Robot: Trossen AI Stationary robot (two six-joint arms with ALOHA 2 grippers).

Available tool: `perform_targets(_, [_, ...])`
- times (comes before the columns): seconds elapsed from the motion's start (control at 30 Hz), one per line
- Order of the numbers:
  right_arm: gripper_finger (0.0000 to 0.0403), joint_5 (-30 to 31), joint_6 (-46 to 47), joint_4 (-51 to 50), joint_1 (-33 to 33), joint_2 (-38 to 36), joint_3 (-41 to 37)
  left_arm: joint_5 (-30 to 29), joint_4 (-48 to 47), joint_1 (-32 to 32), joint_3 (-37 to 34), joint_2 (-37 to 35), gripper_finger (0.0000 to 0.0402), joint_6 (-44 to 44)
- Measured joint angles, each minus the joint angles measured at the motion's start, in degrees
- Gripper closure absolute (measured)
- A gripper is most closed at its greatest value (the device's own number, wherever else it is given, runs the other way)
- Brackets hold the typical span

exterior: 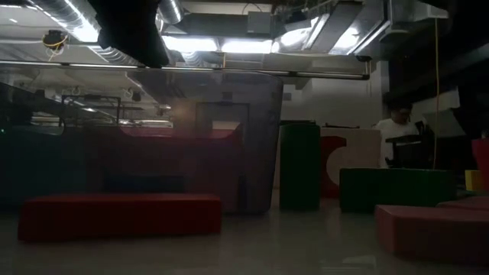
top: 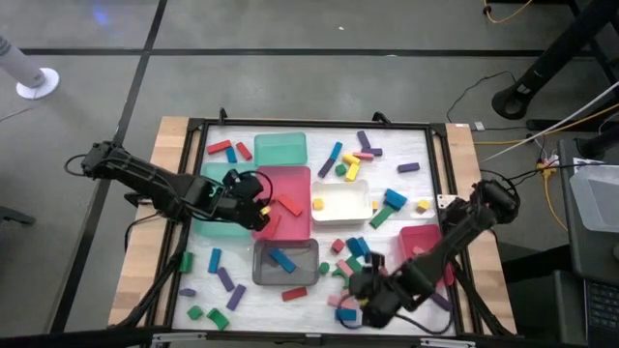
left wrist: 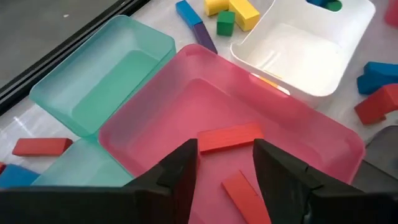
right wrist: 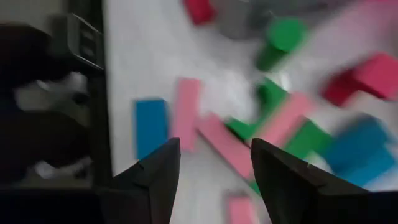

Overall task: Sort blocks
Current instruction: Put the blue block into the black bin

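Now the left claw (left wrist: 225, 171), fingers apart above the red tray (left wrist: 155, 112), should be lifted clear so the red bar (left wrist: 230, 137) lies flat, while the right claw (right wrist: 214, 171), also apart, is lowered squarely over one pink bar (right wrist: 186, 112).

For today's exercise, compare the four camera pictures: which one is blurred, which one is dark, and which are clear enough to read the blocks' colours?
Right wrist view: smeared by blur, the pink blocks soft-edged beyond the right tool. Low view: dim, ceiling lights glaring, the red block barely lit. Left wrist view: sharp, evenly lit, the red bar crisp in the pink tray, beyond the left tool. High view: clear, colours readable.
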Motion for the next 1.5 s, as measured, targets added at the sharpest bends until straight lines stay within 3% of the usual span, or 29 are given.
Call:
perform_targets(0.17, [0.0205,2.26,-0.15,16.05,2.22,0.00,-7.88,2.33,0.21,-1.18,0.00,0.00,0.0259,0.00])
perform_targets(0.37, [0.0205,2.26,-0.13,24.34,2.89,-0.02,-12.96,4.24,1.01,-2.65,0.00,0.00,0.0258,-0.01])
perform_targets(0.83, [0.0205,1.78,-1.32,31.20,5.67,5.65,-13.39,4.26,1.01,-3.84,0.02,-0.02,0.0258,-0.21])
perform_targets(1.3, [0.0206,4.43,-1.84,31.87,5.82,10.34,-13.29,4.39,1.03,-3.84,0.02,-0.02,0.0258,-0.44])
perform_targets(1.5, [0.0263,5.38,-1.86,31.72,5.64,10.49,-12.79,4.41,1.06,-3.84,0.02,-0.02,0.0258,-0.26])
